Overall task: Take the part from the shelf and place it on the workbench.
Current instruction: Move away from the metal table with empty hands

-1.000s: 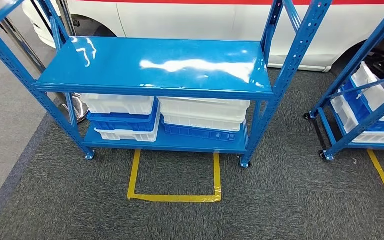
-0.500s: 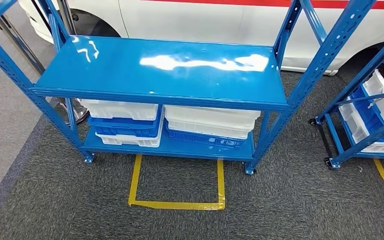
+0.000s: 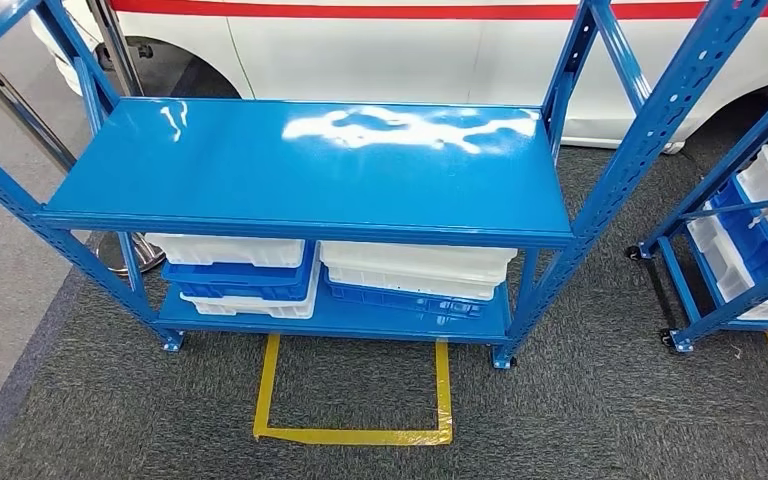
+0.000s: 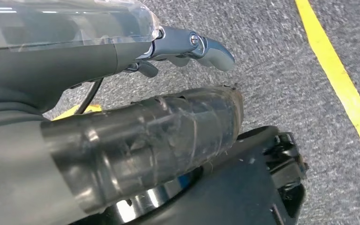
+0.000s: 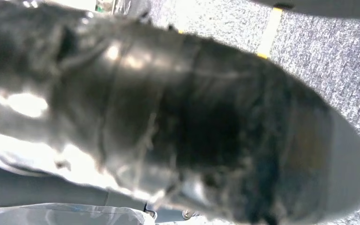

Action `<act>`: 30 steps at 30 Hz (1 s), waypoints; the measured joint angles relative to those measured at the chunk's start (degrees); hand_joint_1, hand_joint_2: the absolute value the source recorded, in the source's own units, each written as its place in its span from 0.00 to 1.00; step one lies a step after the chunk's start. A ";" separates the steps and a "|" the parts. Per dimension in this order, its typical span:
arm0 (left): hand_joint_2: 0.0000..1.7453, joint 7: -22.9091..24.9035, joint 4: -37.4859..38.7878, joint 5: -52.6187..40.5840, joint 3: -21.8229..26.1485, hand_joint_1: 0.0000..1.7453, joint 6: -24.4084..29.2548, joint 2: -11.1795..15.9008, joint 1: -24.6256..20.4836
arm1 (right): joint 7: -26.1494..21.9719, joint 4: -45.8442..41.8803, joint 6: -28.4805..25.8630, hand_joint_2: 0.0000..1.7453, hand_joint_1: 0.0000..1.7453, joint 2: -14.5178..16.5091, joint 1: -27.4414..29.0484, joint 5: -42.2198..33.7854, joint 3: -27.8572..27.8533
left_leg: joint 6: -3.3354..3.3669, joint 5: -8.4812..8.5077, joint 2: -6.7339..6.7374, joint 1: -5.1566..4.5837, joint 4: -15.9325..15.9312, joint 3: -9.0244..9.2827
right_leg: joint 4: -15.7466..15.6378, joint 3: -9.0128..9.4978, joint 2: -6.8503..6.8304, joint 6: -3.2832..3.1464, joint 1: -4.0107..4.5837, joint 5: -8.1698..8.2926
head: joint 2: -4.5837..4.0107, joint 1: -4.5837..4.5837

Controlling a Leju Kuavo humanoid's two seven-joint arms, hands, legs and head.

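Shelf (image 3: 305, 165) now framed closer and lower after a camera shift, so approach is judged ongoing; left hand (image 4: 187, 47) hangs with nothing seen held, right hand's (image 5: 206, 126) state can't be told; part not located.

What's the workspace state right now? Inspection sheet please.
Surface: blue shelf, top deck bare and glossy.
Job's things: no part seen; no workbench seen.
Clutter: white and blue bins stacked on the lower deck.
Hands: left hand hangs over carpet, holding nothing; right hand blurred, state cannot be told.
Cables: dark cable by the left wrist.
Surroundings: grey carpet, yellow tape outline, second rack at right, white vehicle behind.
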 joint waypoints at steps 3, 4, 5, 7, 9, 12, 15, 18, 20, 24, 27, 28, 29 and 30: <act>0.00 0.01 0.00 0.00 0.00 0.00 0.00 0.02 -0.01 | 0.02 0.00 0.00 0.00 0.00 0.00 0.00 0.00 -0.03 | 0.10 4.65 0.14 0.06 -9.00 2.52 | 0.24 0.81 0.00 0.98 -0.14 -0.79 | 0.00 -0.02; 0.00 0.02 0.00 0.00 -0.01 0.00 -0.01 0.02 -0.05 | 0.02 0.00 0.00 0.00 0.00 0.00 -0.05 0.00 -0.03 | 0.51 4.74 0.18 -0.10 -9.79 2.68 | 0.34 0.84 -0.01 1.37 -0.10 -1.01 | 0.00 -0.03; 0.00 0.02 0.00 0.00 -0.01 0.00 -0.01 0.03 -0.05 | 0.02 0.00 0.00 0.00 0.00 0.01 -0.12 0.00 -0.04 | 1.01 4.52 0.21 -0.31 -9.85 2.65 | 0.39 0.94 -0.01 1.74 -0.04 -1.16 | 0.00 -0.05; 0.00 0.03 0.00 0.01 -0.01 0.00 0.01 0.05 0.03 | 0.02 0.00 0.00 0.00 0.00 0.02 -0.18 0.00 -0.05 | 2.03 5.61 0.24 -0.24 -10.09 3.09 | 0.69 1.14 -0.02 2.45 -0.10 -1.73 | 0.00 -0.03; 0.00 0.12 0.00 -0.08 0.00 0.00 0.32 0.04 -0.04 | 0.03 0.00 0.00 0.00 0.00 0.01 -0.21 0.00 -0.05 | 2.85 5.97 0.33 -0.12 -10.51 3.40 | 3.84 -0.05 -0.05 2.92 -0.22 -3.96 | 0.00 -0.01; 0.00 1.00 0.00 -0.73 -0.07 0.00 2.45 0.04 -0.13 | 0.16 0.00 -0.03 0.00 0.00 0.00 -0.21 0.01 -0.08 | 3.39 5.92 0.42 -0.33 -10.56 3.38 | 14.17 -5.08 -0.10 3.34 -0.24 -8.72 | 0.00 -0.01; 0.00 2.02 0.00 -1.45 -0.27 0.00 5.15 -0.02 -0.12 | 0.43 0.00 -0.05 0.00 0.00 0.00 -0.20 0.09 -0.11 | 3.47 5.67 0.31 -0.56 -10.55 3.70 | 13.10 -5.01 -0.10 3.08 -0.20 -5.86 | 0.00 -0.02; 0.00 2.84 0.00 -2.06 -0.51 0.00 7.34 -0.37 -0.18 | 0.58 0.00 -0.09 0.00 0.00 -0.01 -0.25 0.26 -0.13 | 3.00 5.26 0.17 -0.82 -10.50 4.05 | 2.44 -0.26 -0.12 2.15 0.23 -1.09 | 0.00 -0.02; 0.00 3.33 0.00 -2.31 -0.68 0.00 8.69 -0.54 -0.26 | 0.64 0.00 -0.11 0.25 0.00 -0.01 -0.34 0.39 -0.14 | 2.39 5.15 0.18 -0.94 -10.58 4.05 | 0.49 0.43 -0.07 1.75 0.58 -0.96 | 0.00 -0.03; 0.25 3.84 0.00 -2.46 -0.80 0.00 9.97 -0.68 -0.40 | 0.69 0.00 0.13 1.00 0.00 0.14 -0.32 0.66 -0.18 | 1.28 3.13 0.20 -0.88 -8.16 3.15 | -0.74 0.87 -0.21 0.55 -0.03 -0.38 | 0.00 -0.11; 1.00 3.69 0.00 -2.37 -0.80 0.00 9.97 -0.70 -0.35 | 0.64 0.00 0.91 1.00 0.00 0.20 -0.35 0.78 -0.21 | 0.38 -2.09 0.21 -0.45 2.14 -1.59 | -0.93 0.97 -0.42 -0.18 -0.08 -0.36 | 0.00 -0.21; 1.00 3.64 0.00 -2.33 -0.80 0.00 9.95 -0.70 -0.31 | 0.66 0.00 0.98 1.00 0.00 0.21 -0.35 0.79 -0.22 | -0.01 -2.56 0.21 -0.21 4.31 -2.62 | -0.90 1.00 -0.42 -0.22 -0.09 -0.40 | 0.00 -0.21; 1.00 3.58 0.00 -2.33 -0.80 0.00 9.93 -0.70 -0.28 | 0.70 0.00 0.95 1.00 0.00 0.22 -0.35 0.80 -0.25 | -0.42 -1.95 0.22 0.08 4.61 -2.78 | -0.85 1.04 -0.40 -0.23 -0.15 -0.45 | 0.00 -0.21; 1.00 3.45 0.00 -2.44 -0.81 0.00 9.90 -0.69 -0.27 | 0.74 0.00 0.91 1.00 0.00 0.22 -0.34 0.82 -0.28 | -0.83 -0.24 0.24 0.43 2.51 -1.80 | -0.73 1.10 -0.36 -0.17 -0.24 -0.55 | 0.00 -0.21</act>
